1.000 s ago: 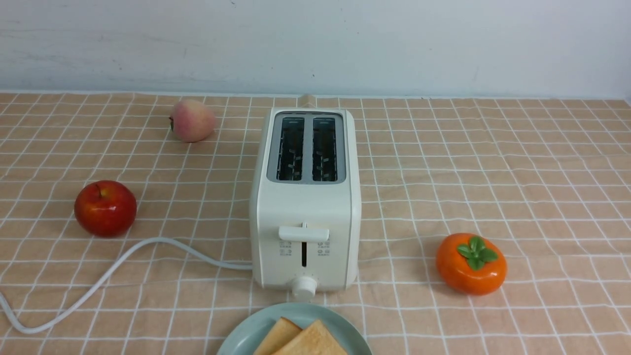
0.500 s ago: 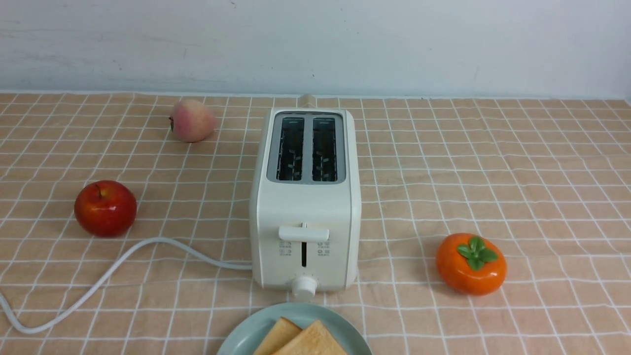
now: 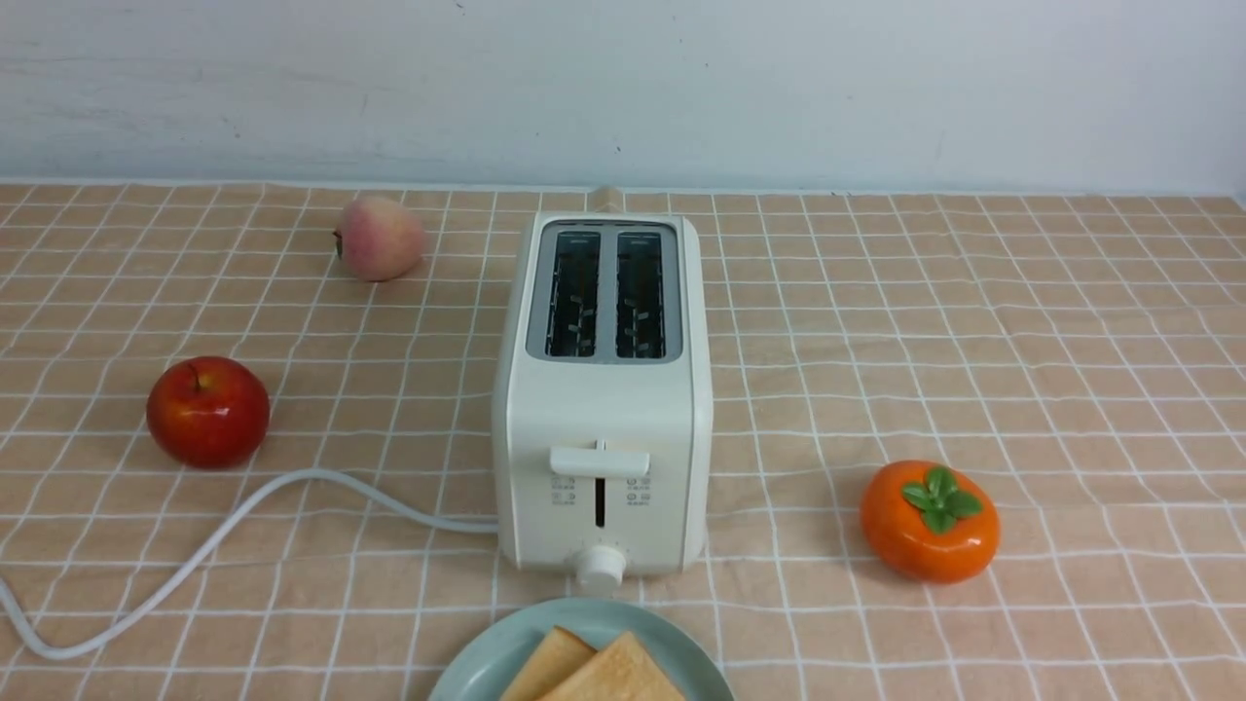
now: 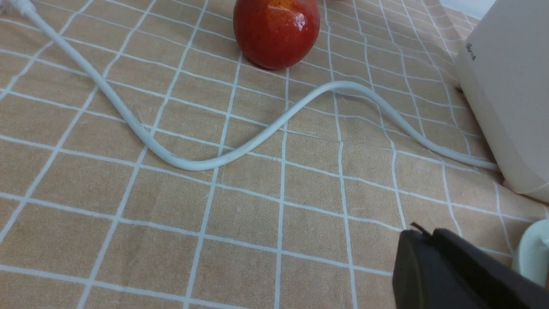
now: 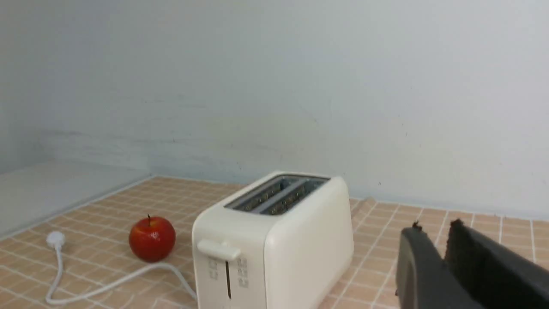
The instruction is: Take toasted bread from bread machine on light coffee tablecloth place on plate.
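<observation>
Cream-white bread machine (image 3: 602, 409) at frame centre on the light coffee tablecloth (image 3: 1022, 341), both slots empty. Two slices of toasted bread (image 3: 594, 670) overlapping on the plate (image 3: 477, 662) at the bottom edge, just in front of the knob. Red apple (image 3: 208, 410) at left, peach (image 3: 380, 238) upper left, persimmon (image 3: 930, 521) at right. Left gripper (image 4: 429, 234) fingers together; right gripper (image 5: 433, 234) fingers slightly apart, holding nothing.
</observation>
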Controlling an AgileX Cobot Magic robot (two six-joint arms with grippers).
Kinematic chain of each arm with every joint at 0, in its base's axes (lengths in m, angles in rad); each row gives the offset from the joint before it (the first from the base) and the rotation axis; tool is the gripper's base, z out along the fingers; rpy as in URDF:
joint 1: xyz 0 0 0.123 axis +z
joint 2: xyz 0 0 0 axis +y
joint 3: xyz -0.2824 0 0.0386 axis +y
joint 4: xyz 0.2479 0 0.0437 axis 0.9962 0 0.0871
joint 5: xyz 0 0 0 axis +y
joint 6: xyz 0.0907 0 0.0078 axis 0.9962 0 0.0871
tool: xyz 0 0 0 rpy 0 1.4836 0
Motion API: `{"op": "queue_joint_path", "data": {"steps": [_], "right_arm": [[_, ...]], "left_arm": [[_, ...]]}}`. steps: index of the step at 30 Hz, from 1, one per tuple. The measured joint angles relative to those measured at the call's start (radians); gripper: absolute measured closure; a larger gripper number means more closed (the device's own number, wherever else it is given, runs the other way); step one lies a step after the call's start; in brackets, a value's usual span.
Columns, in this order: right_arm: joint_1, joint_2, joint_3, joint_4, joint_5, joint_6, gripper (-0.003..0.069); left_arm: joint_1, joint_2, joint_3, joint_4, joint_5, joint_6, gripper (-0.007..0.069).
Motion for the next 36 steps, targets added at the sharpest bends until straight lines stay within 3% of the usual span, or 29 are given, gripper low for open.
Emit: {"op": "queue_joint_path", "data": {"steps": [3, 8, 11, 14, 36], "right_arm": [[-0.060, 0.000, 0.058, 0.004, 0.001, -0.002, 0.0552], [-0.284, 0.000, 0.213, 0.004, 0.002, -0.004, 0.0545], [-0.405, 0.000, 0.257, 0.006, 0.123, -0.004, 0.0541], [-0.461, 0.000, 0.254, 0.006, 0.174, -0.003, 0.0538], [-0.486, 0.000, 0.252, 0.006, 0.181, -0.004, 0.0510]], "left_arm": [[0.000, 0.000, 0.000, 0.000, 0.001, 0.000, 0.0608], [0.000, 0.000, 0.001, 0.000, 0.001, 0.000, 0.0607], [0.000, 0.000, 0.001, 0.000, 0.001, 0.000, 0.0604], [0.000, 0.000, 0.001, 0.000, 0.001, 0.000, 0.0599], [0.000, 0.000, 0.001, 0.000, 0.001, 0.000, 0.0582]]}}
